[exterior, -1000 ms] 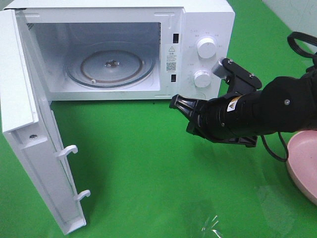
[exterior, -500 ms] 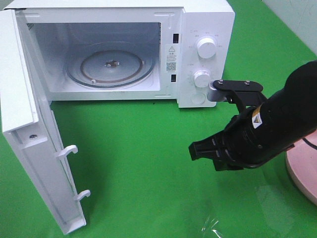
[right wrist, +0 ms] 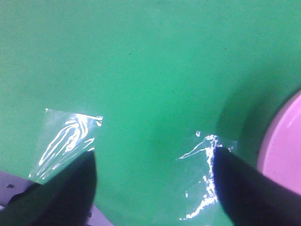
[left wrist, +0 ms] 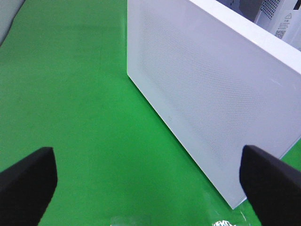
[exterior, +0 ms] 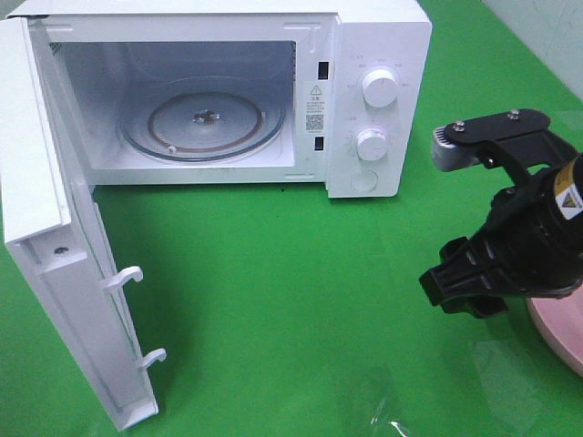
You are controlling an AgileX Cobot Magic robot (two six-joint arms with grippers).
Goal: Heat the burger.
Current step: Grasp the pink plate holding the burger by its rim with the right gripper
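Note:
The burger is out of view in every frame. My right gripper (exterior: 460, 287) hangs over the green cloth to the right of the microwave (exterior: 383, 36), close to the rim of the pink plate (exterior: 557, 314). In the right wrist view this gripper (right wrist: 150, 188) is open, with only green cloth between its dark fingers (right wrist: 61, 188), and the plate (right wrist: 284, 141) lies at one side. My left gripper (left wrist: 150, 188) is also open and empty, facing the white outer face of the microwave door (left wrist: 211, 84). It does not appear in the exterior view.
The microwave door (exterior: 36, 182) stands swung wide open at the left, with its latch hooks (exterior: 123, 278) jutting out. The glass turntable (exterior: 205, 118) inside is bare. Shiny tape patches (right wrist: 70, 136) lie on the green cloth.
My right arm has swung away from the microwave's front, to the right and toward the near side by the pink plate. Its jaws have opened from shut.

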